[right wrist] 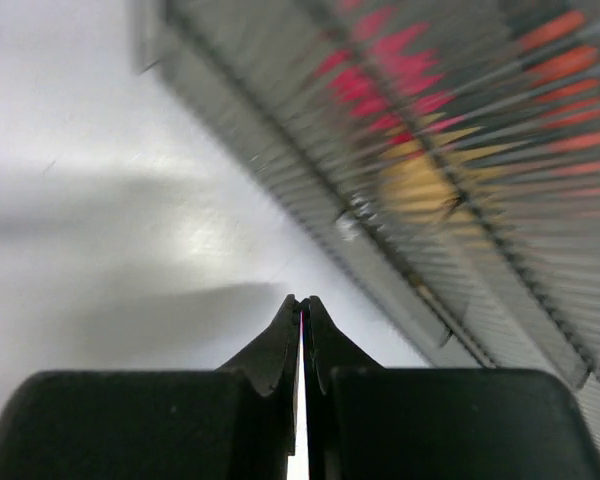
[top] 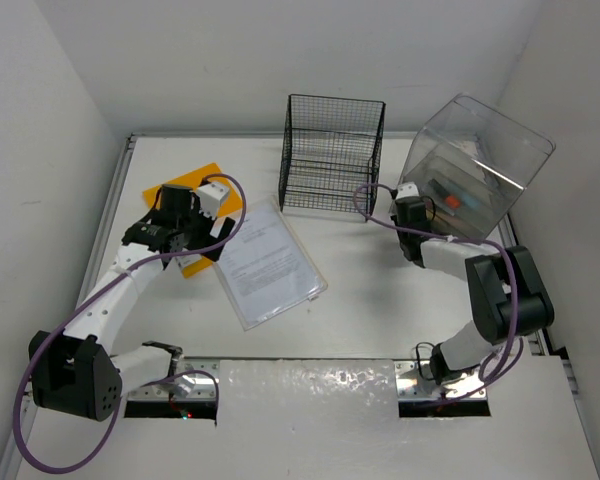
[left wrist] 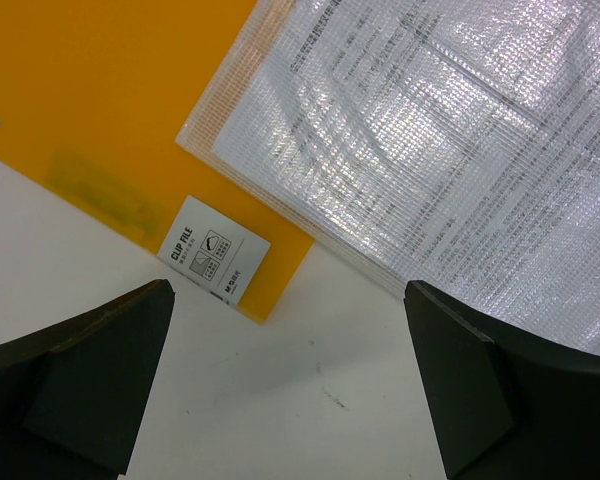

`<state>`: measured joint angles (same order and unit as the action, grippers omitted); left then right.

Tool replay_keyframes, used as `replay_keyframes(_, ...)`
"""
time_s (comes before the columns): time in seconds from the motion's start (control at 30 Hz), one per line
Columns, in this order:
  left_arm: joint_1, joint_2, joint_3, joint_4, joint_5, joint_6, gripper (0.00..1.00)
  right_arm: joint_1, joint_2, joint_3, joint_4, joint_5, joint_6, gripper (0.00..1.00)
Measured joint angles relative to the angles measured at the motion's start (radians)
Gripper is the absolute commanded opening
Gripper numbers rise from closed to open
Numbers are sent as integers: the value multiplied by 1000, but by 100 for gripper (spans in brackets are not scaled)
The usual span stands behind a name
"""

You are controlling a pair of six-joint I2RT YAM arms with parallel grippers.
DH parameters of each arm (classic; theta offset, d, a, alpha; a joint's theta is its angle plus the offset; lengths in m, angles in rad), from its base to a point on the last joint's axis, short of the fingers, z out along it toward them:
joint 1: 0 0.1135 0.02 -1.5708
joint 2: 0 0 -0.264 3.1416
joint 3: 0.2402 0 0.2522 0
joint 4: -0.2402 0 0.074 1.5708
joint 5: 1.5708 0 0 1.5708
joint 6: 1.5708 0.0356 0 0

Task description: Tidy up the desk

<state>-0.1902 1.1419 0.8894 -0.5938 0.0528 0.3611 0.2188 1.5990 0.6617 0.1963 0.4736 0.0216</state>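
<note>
Sorting step: probably lifting one of the flat items on the left of the desk (top: 360, 300), the white top under everything.
Left gripper (left wrist: 288, 300): jaws spread wide and empty, hanging over bare desk just off the folder's labelled corner.
Orange folder (left wrist: 110, 110): lies flat, with a small white sticker (left wrist: 213, 262) at its near corner.
Paper sleeve (left wrist: 450, 140): clear, with a printed sheet inside; it overlaps the folder's edge and rests on top of it.
Right gripper (right wrist: 302, 320): fingers pressed together on nothing, close to the clear box (top: 475, 165); that view is blurred.
Wire rack (top: 332, 150): at the far middle, almost touching the sleeve's far corner.
Doing it well: take the sleeve first, since lifting the folder would drag it. Work one finger under a free edge, because thin sheets give little to pinch.
</note>
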Motion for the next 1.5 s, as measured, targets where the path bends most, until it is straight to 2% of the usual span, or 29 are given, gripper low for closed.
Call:
replay_keyframes(0.03, 0, 0, 0, 0, 0, 0, 100, 8, -15, 2, -24, -11, -21, 1)
replay_keyframes(0.13, 0, 0, 0, 0, -1, 0, 100, 60, -60, 31, -122, -41, -60, 19)
replay_keyframes(0.27, 0, 0, 0, 0, -8, 0, 100, 107, -132, 114, -277, -172, -66, 68)
replay_keyframes(0.3, 0, 0, 0, 0, -9, 0, 100, 109, -156, 131, -308, -217, -63, 71)
replay_keyframes(0.33, 0, 0, 0, 0, -12, 0, 100, 108, -187, 146, -337, -261, -58, 81)
replay_keyframes(0.37, 0, 1, 0, -1, -16, 1, 100, 108, -217, 155, -359, -302, -47, 97)
replay_keyframes(0.4, 0, 2, 0, -2, -19, 3, 100, 108, -253, 160, -376, -343, -34, 99)
replay_keyframes(0.5, 0, 2, 0, -5, -39, 14, 100, 105, -362, 159, -393, -470, -6, 99)
replay_keyframes(0.63, 0, 15, 11, -29, -13, 27, 100, 119, -436, 149, -330, -618, 78, 90)
replay_keyframes(0.8, 47, 105, 91, -47, 127, 22, 100, 241, -262, 145, -229, -643, 172, 90)
replay_keyframes(0.9, 194, 150, 172, -48, 262, -23, 100, 295, -125, 123, -159, -658, 252, 88)
replay_keyframes(1.0, 303, 224, 254, -21, 312, -73, 100, 321, -16, 118, -121, -639, 315, 87)
replay_keyframes(1.13, 310, 315, 247, -25, 350, -108, 99, 356, 87, 138, -107, -599, 350, 84)
replay_keyframes(1.23, 306, 422, 222, -33, 359, -132, 99, 388, 171, 186, -114, -575, 352, 76)
replay_keyframes(1.3, 303, 496, 210, -39, 363, -148, 99, 407, 200, 223, -110, -568, 357, 65)
replay_keyframes(1.43, 303, 644, 207, -30, 359, -187, 97, 429, 237, 244, -82, -567, 372, 58)
replay_keyframes(1.5, 303, 651, 214, -11, 362, -212, 97, 432, 241, 243, -68, -568, 378, 52)
